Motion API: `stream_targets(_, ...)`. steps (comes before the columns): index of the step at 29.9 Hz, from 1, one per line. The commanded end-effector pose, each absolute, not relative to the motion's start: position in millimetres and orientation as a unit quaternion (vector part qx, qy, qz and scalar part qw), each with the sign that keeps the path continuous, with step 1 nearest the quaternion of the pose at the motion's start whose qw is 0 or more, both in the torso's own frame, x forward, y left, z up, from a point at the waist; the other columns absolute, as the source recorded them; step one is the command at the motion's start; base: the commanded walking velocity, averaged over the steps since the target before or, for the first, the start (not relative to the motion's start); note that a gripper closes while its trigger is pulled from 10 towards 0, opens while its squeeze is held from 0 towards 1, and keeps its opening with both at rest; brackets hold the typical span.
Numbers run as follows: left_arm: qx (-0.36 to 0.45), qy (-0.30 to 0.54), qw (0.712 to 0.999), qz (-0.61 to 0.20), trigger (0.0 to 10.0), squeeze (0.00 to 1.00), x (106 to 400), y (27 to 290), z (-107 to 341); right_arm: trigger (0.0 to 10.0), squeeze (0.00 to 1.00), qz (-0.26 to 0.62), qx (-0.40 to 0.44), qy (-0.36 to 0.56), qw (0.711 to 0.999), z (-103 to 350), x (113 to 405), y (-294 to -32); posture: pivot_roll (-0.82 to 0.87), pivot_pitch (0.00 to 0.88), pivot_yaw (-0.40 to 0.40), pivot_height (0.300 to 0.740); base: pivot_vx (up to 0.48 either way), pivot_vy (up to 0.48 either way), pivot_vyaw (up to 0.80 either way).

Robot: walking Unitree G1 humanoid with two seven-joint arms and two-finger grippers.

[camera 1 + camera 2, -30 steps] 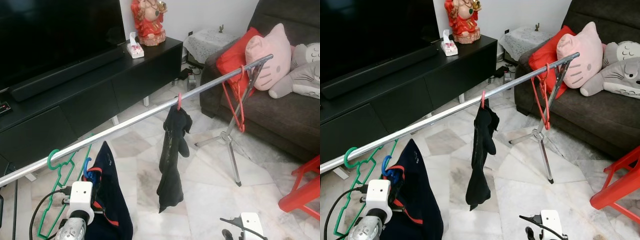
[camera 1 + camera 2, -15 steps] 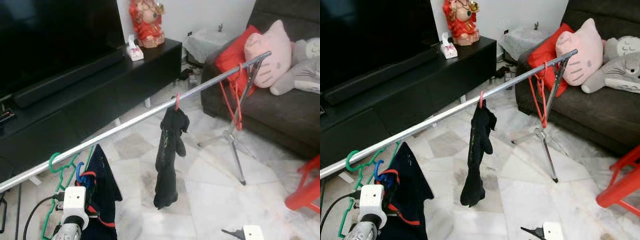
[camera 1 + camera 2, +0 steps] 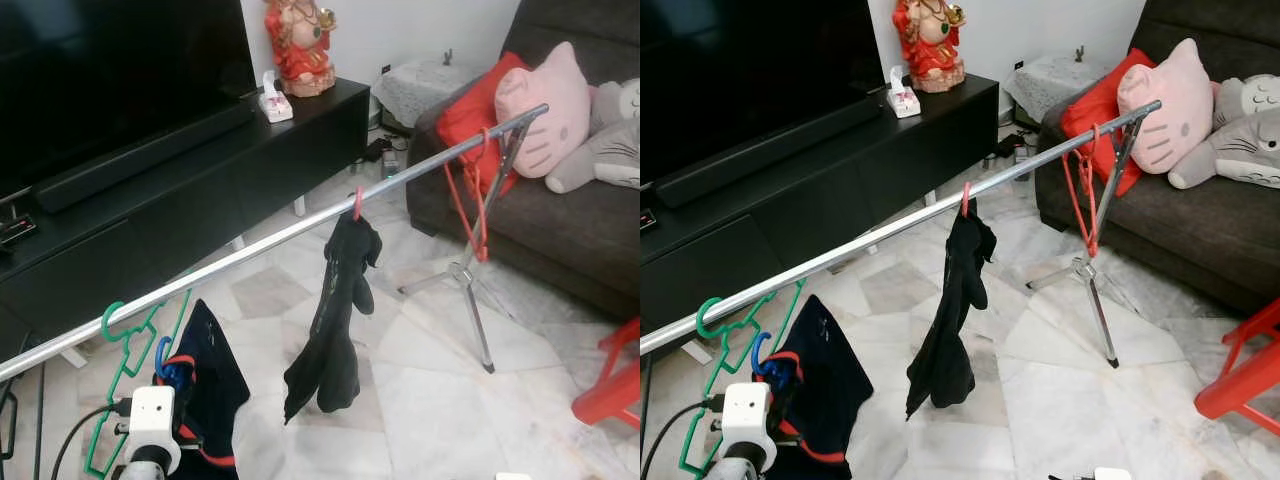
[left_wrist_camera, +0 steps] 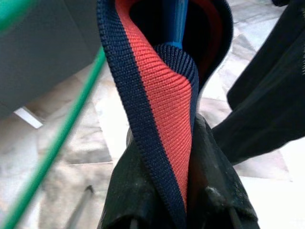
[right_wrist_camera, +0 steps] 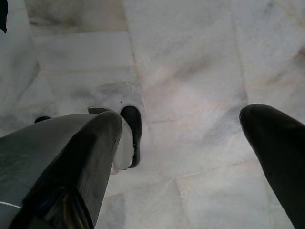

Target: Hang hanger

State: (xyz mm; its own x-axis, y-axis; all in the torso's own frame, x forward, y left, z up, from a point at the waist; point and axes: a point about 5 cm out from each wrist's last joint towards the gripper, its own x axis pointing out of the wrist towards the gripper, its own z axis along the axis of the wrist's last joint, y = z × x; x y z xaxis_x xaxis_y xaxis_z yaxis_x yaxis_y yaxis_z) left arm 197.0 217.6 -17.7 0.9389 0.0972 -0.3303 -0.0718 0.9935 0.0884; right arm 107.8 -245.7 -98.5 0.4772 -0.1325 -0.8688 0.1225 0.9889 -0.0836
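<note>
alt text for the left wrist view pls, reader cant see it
Close-up from the left pincer, its black fingers shut on the navy and red ribbed collar of a dark garment, with a blue hanger rising inside the collar. A green hanger crosses blurred beside it, and pale marble floor lies behind.

**Nothing legible before me**

I find no readable word, number, brand or sign anywhere. The small box point(image 3: 271, 101) on the black TV cabinet point(image 3: 200, 170) carries red markings, but they are too small and blurred for me to tell letters from pattern. The white housing on my left wrist point(image 3: 154, 441) bears no print I can make out.
</note>
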Motion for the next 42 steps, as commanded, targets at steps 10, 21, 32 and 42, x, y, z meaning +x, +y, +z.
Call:
stream_targets(10, 0.040, 0.167, 0.984, 0.044, 10.0, 0.00, 188.8, 221.1, -18.6, 10.0, 0.00, -0.069, -0.015, 0.512, 0.856, -99.5, 99.1, -248.8, -0.10, 0.000, 0.066, 0.740, 0.000, 0.000, 0.00)
stream_targets(21, 0.041, 0.169, 0.984, 0.042, 10.0, 0.00, 188.8, 221.2, -17.8, 10.0, 0.00, -0.075, -0.013, 0.515, 0.854, -100.0, 96.1, -250.1, -0.10, 0.000, 0.073, 0.740, 0.000, -0.137, 0.00)
stream_targets(32, 0.040, 0.170, 0.984, 0.042, 10.0, 0.00, 186.6, 220.0, -18.1, 10.0, 0.00, -0.066, -0.023, 0.516, 0.854, -99.4, 97.2, -251.1, -0.09, 0.000, 0.064, 0.740, 0.000, -0.254, 0.44)
stream_targets(42, 0.035, 0.172, 0.983, 0.048, 10.0, 0.00, 185.8, 220.2, -18.5, 10.0, 0.00, -0.058, -0.024, 0.519, 0.853, -99.5, 97.6, -250.6, -0.09, 0.000, 0.061, 0.740, 0.000, -0.153, 0.69)
